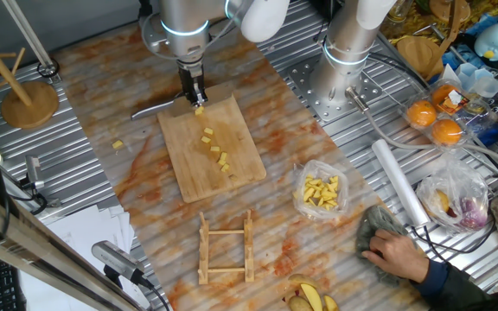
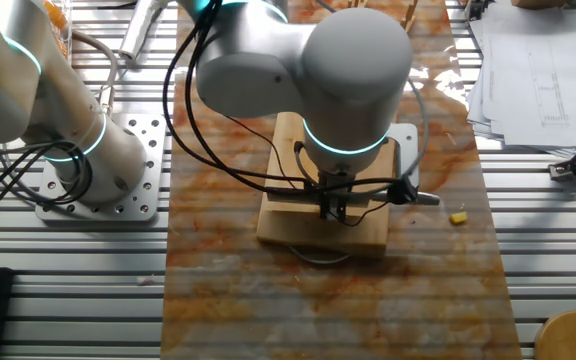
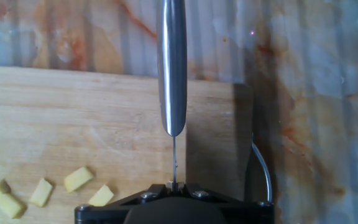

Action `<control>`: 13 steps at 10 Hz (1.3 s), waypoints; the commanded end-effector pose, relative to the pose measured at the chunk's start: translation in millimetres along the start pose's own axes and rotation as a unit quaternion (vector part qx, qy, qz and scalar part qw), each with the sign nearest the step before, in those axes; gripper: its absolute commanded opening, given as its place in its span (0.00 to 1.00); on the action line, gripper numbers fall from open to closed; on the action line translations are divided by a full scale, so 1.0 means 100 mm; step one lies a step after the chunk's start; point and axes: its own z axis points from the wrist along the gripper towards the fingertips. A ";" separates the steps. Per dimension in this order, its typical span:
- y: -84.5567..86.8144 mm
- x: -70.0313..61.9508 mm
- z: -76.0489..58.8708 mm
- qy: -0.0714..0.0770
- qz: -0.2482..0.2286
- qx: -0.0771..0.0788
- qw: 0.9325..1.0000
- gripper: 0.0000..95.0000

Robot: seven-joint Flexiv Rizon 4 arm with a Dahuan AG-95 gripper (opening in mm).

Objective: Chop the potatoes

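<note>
over at the far end of the cutting board (image 1: 213, 147), the gripper (image 1: 195, 95) hangs straight down from the arm, wrist vertical, and it's clamped tight on a knife (image 3: 171, 68) — jaws closed on the blade's spine, handle running out sideways past the board's edge, as the hand view shows it. now the potatoes (image 1: 214, 149): small yellow cube-like bits strung in a loose line down the middle of the board, running away from the gripper toward the near end. one bit sits just below the fingers in one fixed view, the rest trail off beyond it. in the hand view a few pieces (image 3: 78, 178) lie off to the lower left of the blade, not under it, so i'd say the knife has to shift along that line before it comes down again. a stray piece (image 1: 118, 144) lies off the board on the table (image 1: 102, 216), the same one shows in the other fixed view. whether blade touches wood, can't tell.
</note>
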 end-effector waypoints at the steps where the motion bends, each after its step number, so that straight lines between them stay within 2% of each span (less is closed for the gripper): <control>1: -0.01 0.00 0.04 -0.002 0.000 -0.001 1.000 0.00; 4: -0.02 -0.02 0.12 -0.001 0.000 -0.003 1.000 0.00; 6: -0.02 -0.02 0.12 -0.002 -0.001 -0.006 1.000 0.00; 7: 0.00 -0.02 0.08 -0.002 -0.003 -0.006 1.000 0.00; 8: 0.03 0.00 -0.04 0.002 -0.003 -0.006 1.000 0.00; 9: 0.05 0.01 -0.18 0.002 -0.006 0.000 1.000 0.00; 10: 0.06 0.02 -0.25 0.000 -0.008 0.000 1.000 0.00; 11: 0.07 0.02 -0.26 -0.005 -0.007 -0.004 1.000 0.00; 13: 0.07 0.02 -0.26 -0.006 -0.008 -0.004 1.000 0.00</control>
